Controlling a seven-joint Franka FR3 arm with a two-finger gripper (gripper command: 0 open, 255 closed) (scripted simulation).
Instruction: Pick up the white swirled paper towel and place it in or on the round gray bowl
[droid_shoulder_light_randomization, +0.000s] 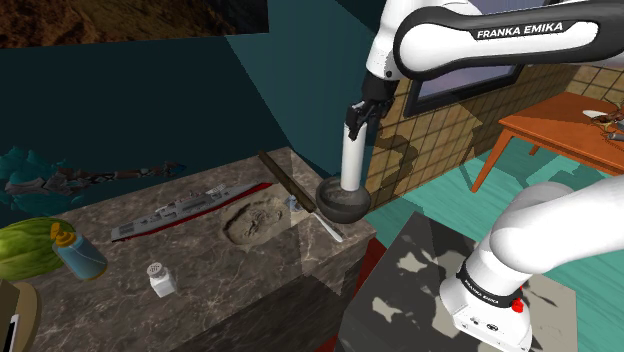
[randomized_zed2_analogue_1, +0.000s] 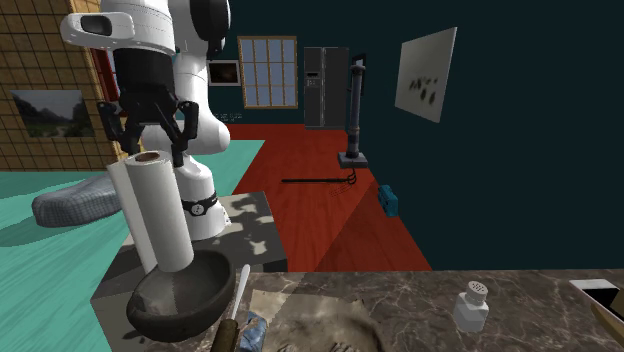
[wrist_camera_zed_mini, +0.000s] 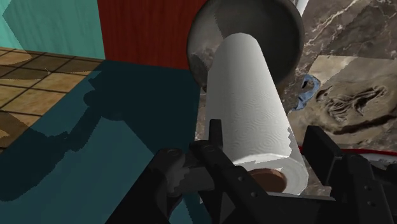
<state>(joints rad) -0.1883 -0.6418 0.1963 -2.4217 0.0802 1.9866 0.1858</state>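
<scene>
Shoulder view, roll: the white paper towel roll (droid_shoulder_light_randomization: 351, 160) stands on end in the round dark-gray bowl (droid_shoulder_light_randomization: 330, 203), right of the frame's centre, at the corner of the marble worktop (droid_shoulder_light_randomization: 200, 275).
Shoulder view, jaws: they hang right over the roll's top end, under the white arm (droid_shoulder_light_randomization: 480, 35).
Second exterior view, roll: at the frame's left, the roll (randomized_zed2_analogue_1: 158, 215) has its foot inside the bowl (randomized_zed2_analogue_1: 185, 300) and its top leans a little toward the left edge.
Second exterior view, jaws: spread, with one finger on each side of the cardboard core's end and nothing pinched.
Wrist view, roll: the roll (wrist_camera_zed_mini: 251, 108) runs away from the jaws down into the bowl (wrist_camera_zed_mini: 283, 28). A gap shows at one finger, and the other sits just beside the paper.
Step in hand: judged to be the release, since the roll is already in the bowl.
How to do it well: the jaws should open fully, then back off straight along the roll's axis, with no sideways drift.
Risk: the roll is tall and leaning, so a brushing finger could tip it over the bowl's rim and off the worktop corner.
</scene>
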